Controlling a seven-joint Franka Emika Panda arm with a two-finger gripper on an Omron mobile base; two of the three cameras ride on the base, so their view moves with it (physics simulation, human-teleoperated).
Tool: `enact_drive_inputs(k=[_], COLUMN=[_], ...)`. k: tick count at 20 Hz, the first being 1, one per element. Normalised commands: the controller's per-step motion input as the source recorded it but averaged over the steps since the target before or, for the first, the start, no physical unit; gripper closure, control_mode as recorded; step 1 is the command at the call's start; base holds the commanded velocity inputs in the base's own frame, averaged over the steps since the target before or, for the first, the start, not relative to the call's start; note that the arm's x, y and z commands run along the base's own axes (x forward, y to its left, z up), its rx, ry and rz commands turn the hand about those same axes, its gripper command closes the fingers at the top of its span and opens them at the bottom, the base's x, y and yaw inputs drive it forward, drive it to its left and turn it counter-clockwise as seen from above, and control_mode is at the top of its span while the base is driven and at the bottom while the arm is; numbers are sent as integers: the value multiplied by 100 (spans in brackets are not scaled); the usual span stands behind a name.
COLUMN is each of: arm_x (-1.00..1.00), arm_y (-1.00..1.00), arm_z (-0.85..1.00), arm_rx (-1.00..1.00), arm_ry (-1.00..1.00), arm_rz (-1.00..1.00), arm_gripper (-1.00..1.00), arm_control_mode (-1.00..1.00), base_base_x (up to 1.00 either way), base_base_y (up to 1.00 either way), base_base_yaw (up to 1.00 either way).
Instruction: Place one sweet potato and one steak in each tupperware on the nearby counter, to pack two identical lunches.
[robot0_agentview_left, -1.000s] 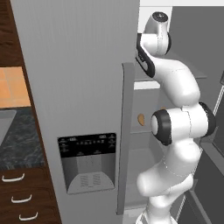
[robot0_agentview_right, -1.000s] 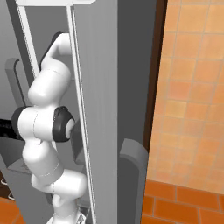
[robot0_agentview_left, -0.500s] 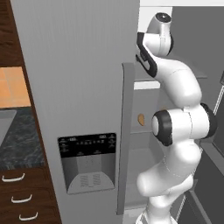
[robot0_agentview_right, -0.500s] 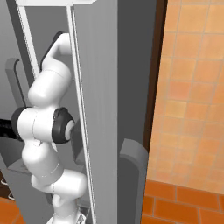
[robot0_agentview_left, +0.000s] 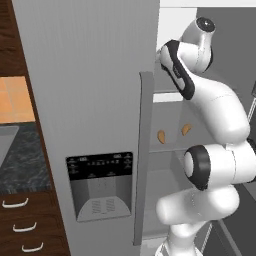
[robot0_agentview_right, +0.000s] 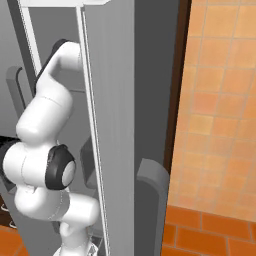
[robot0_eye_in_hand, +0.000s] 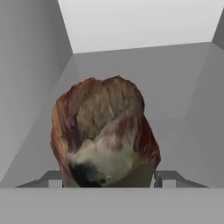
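A red-brown marbled steak (robot0_eye_in_hand: 105, 135) fills the centre of the hand view, between the gripper (robot0_eye_in_hand: 105, 178) tips at the bottom edge; whether it is gripped is unclear. At centre right of the left base view, two sweet potatoes (robot0_agentview_left: 161, 136) lie on a fridge shelf (robot0_agentview_left: 170, 148) beside the white arm (robot0_agentview_left: 210, 110)

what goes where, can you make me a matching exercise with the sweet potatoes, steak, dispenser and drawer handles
Things:
1 sweet potatoes
2 steak
3 dispenser
4 drawer handles

Places:
a under the dark counter
b on the front of the fridge door
c on a shelf inside the fridge
d between the fingertips

Pairs: 1-c, 2-d, 3-b, 4-a
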Motion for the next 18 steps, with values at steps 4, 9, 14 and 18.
enact_drive_inputs(k=[4, 9, 14, 18], arm_x=[-100, -100, -100, -100], arm_y=[1, 0, 1, 5], arm_z=[17, 25, 6, 0], arm_rx=[0, 0, 0, 0], arm_ry=[0, 0, 0, 0], arm_rz=[0, 0, 0, 0], arm_gripper=[100, 100, 100, 100], arm_control_mode=[-100, -100, -100, -100], base_base_x=[0, 0, 0, 0], base_base_y=[0, 0, 0, 0], base_base_yaw=[0, 0, 0, 0])
